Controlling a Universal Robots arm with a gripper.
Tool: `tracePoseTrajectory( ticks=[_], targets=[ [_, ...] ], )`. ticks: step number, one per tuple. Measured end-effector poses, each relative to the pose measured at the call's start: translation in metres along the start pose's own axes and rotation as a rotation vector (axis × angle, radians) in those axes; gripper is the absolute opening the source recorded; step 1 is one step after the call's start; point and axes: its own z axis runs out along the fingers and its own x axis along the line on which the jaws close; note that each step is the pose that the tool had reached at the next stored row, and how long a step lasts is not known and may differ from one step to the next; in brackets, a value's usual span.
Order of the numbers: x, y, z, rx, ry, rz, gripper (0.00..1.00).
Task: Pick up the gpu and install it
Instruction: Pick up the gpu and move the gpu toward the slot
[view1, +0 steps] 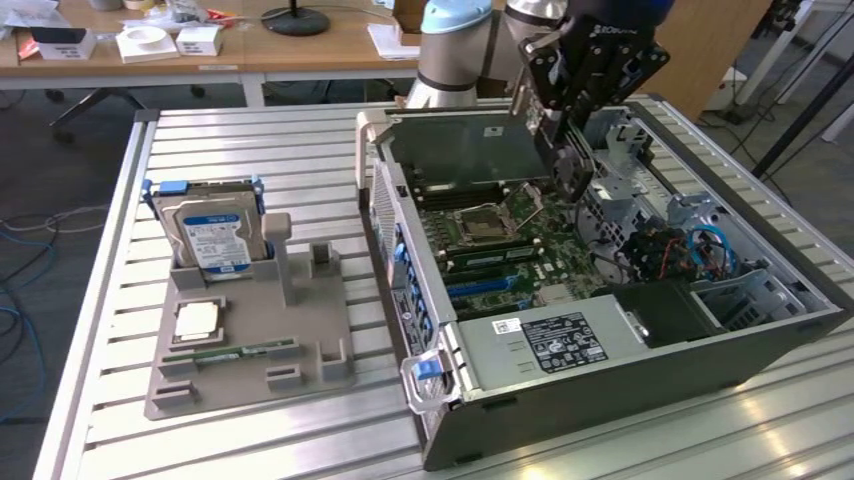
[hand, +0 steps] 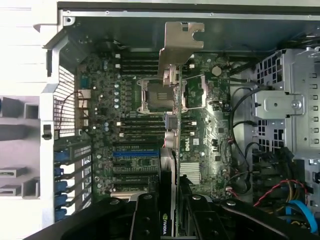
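- The end effector, a black two-finger clamp on the arm, is over the open computer case.
- Its fingers are closed on either side of the gpu, a thin flat black circuit card, and grip it on edge.
- A pale metal bracket sits at the card's end farthest from the fingers. A green-and-white NVIDIA label shows just beside the fingers.
- The gpu hangs inside the dark grey metal computer case, above the green motherboard.
- I cannot tell whether the card touches the board.
- In the wrist view the card's edge crosses in front of the square silver processor socket.
- The case lies on its side, open, on the slatted aluminium desk.
- Towards the exterior view's left, well apart from the case, a grey moulded holder rests on the desk.
- A silver hard drive with a blue label stands upright in the holder.
- A square silver processor chip lies flat in the holder, with a narrow green memory stick just beside it.
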Motion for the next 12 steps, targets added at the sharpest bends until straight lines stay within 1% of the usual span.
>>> tracePoseTrajectory(
  ticks=[9,12],
  targets=[
    [-0.025,0.0010,0.0010,-0.0017,0.0001,-0.001,0.26],
    [-0.030,0.0012,0.0011,-0.0016,0.0003,-0.001,0.26]
  ],
)
